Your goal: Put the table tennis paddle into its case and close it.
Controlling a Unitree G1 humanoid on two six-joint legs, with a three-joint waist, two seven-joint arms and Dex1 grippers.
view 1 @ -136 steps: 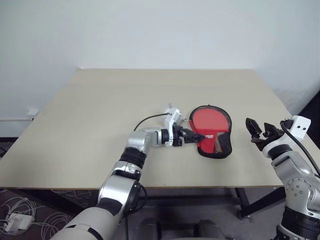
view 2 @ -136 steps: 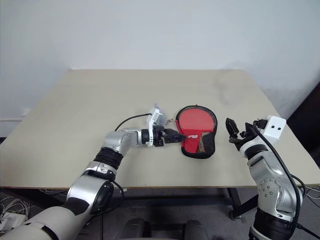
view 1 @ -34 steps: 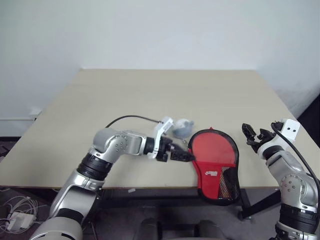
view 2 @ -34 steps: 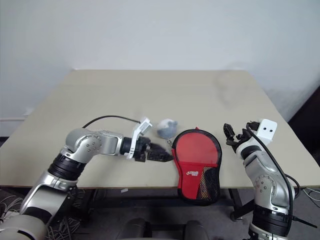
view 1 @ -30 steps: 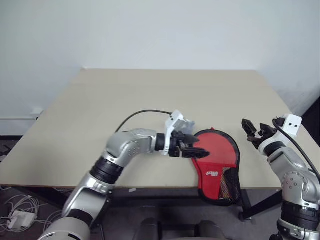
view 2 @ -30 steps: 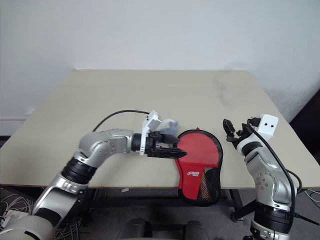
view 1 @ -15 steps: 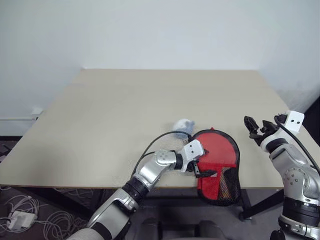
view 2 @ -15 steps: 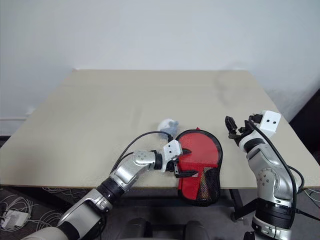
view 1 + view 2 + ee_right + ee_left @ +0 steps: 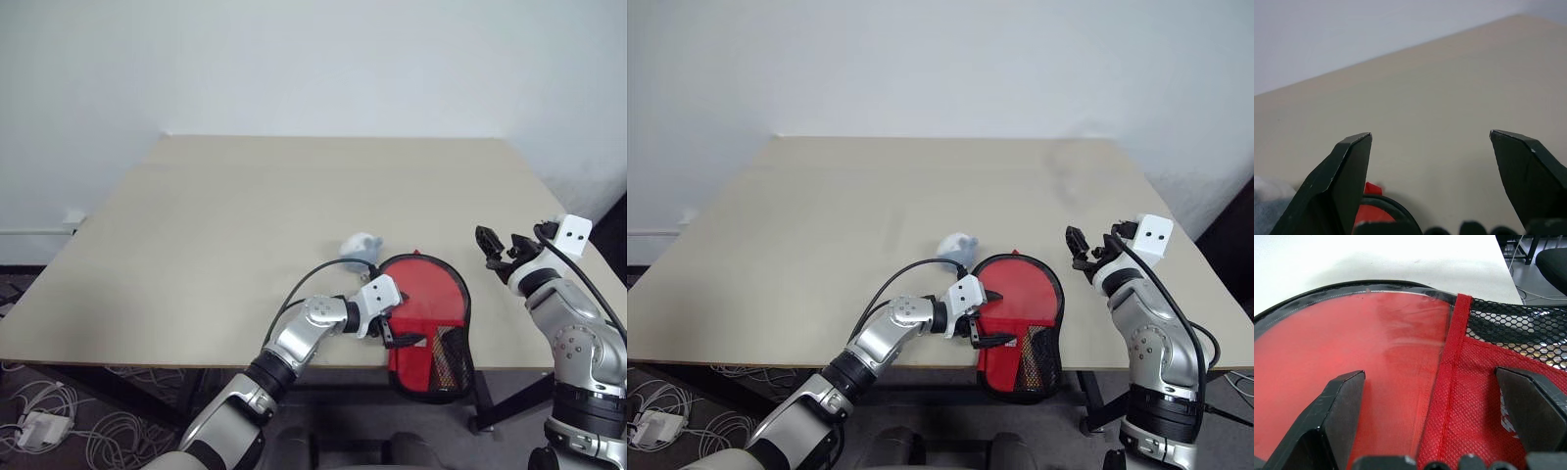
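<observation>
Red case [image 9: 423,311] overhangs the table [image 9: 245,215] edge; left fingers [image 9: 1342,404] spread wide over it, right fingers [image 9: 1354,166] wide apart.

- Tabletop [image 9: 245,206]: beige, matte, rectangular.
- Wall [image 9: 313,59]: plain white, behind the tabletop.
- Floor [image 9: 59,416]: dark patterned carpet, white cables [image 9: 39,423] lying loose.
</observation>
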